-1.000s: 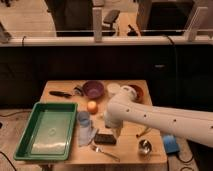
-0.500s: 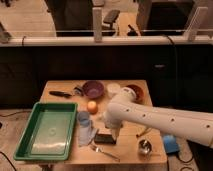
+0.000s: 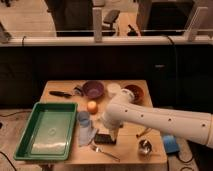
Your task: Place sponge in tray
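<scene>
On the left of the table [image 3: 125, 150] lies the green tray [image 3: 31, 131]. Its floor is bare, so nothing has been delivered yet. Just right of the tray stands a pale blue cup [image 3: 84, 119], with a bluish cloth [image 3: 88, 135] on its near side. Right of the cloth, close to the near edge, lies a small dark block that we take to be the sponge [image 3: 103, 139], although the view is too poor to be certain. The gripper [image 3: 112, 131] hangs directly over the right end of the sponge, at or close to contact. We cannot tell whether its jaws are apart or together. The white arm [image 3: 160, 120] reaches in from the right.

We judge the step in hand to be the grasp of the sponge. The next move calls for a firm closure on the sponge and a lift clear of the cloth and cup. A carry to the left, over the right wall of the tray, then follows.
</scene>
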